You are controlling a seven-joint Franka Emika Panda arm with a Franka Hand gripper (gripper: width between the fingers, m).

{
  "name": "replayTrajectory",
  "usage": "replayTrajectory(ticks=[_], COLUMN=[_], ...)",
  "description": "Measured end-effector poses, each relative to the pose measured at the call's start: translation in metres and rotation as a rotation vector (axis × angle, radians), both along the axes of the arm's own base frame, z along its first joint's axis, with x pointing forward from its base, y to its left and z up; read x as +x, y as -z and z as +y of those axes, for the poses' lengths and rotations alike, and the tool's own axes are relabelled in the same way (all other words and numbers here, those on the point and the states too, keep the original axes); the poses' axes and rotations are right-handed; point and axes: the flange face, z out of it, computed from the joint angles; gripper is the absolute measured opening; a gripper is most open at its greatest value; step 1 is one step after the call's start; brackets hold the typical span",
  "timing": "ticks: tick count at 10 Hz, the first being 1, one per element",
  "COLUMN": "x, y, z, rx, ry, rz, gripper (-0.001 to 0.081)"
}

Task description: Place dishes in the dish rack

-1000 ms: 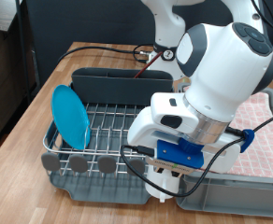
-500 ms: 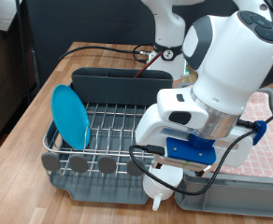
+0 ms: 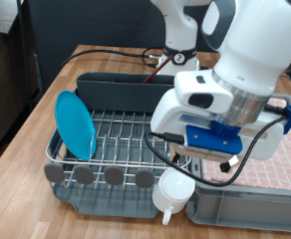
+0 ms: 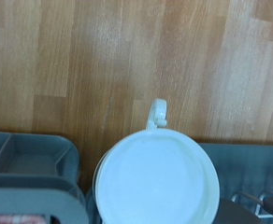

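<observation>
Wooden table (image 3: 46,105); gripper above cup (image 3: 173,191).

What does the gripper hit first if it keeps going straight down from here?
Most likely the white cup, sitting directly under the gripper at the dish rack edge; the wrist view looks straight into its open mouth. The fingers are visible in the exterior view, wide open.

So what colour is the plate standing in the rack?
Bright blue. The plate shows best in the exterior view, upright at the rack's left end.
</observation>
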Motion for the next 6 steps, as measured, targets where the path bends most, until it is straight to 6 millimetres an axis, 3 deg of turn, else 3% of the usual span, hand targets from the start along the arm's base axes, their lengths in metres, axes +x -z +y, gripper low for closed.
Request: replayTrajectory(ticks=[6], x=[-0.008], y=[-0.071], z=[0.020], rx=[-0.016], ry=[-0.006], rz=[0.003], gripper=[0.0803])
